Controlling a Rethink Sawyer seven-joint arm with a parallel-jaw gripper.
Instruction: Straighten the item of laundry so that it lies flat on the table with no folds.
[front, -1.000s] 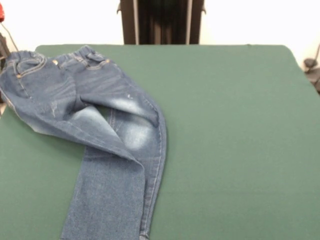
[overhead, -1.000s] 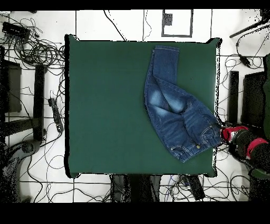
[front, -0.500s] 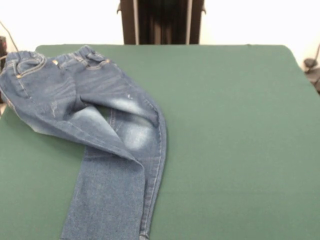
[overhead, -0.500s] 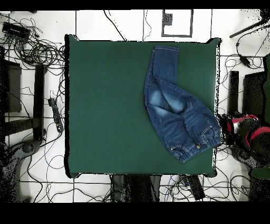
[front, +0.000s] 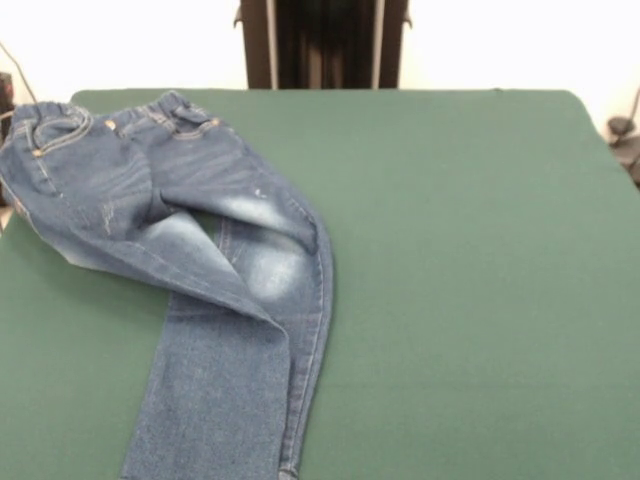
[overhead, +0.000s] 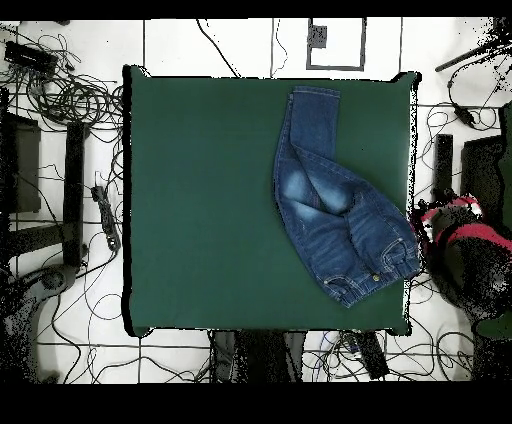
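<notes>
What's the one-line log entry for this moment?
jeans: legs overlapped, one folded across the other, waist at table corner | table | arm: beside table edge, off the jeans | gripper: state unclear | task: not done

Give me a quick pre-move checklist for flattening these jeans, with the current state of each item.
1. Jeans fully on the table: not ok, the waistband end overhangs the edge.
2. Legs lying apart: not ok, one leg is folded across the other.
3. Room to spread the jeans: ok, wide bare green top beside them.
4. Arm off the cloth: ok, it is beside the table, by the waistband.
5. Gripper state: cannot tell.
</notes>
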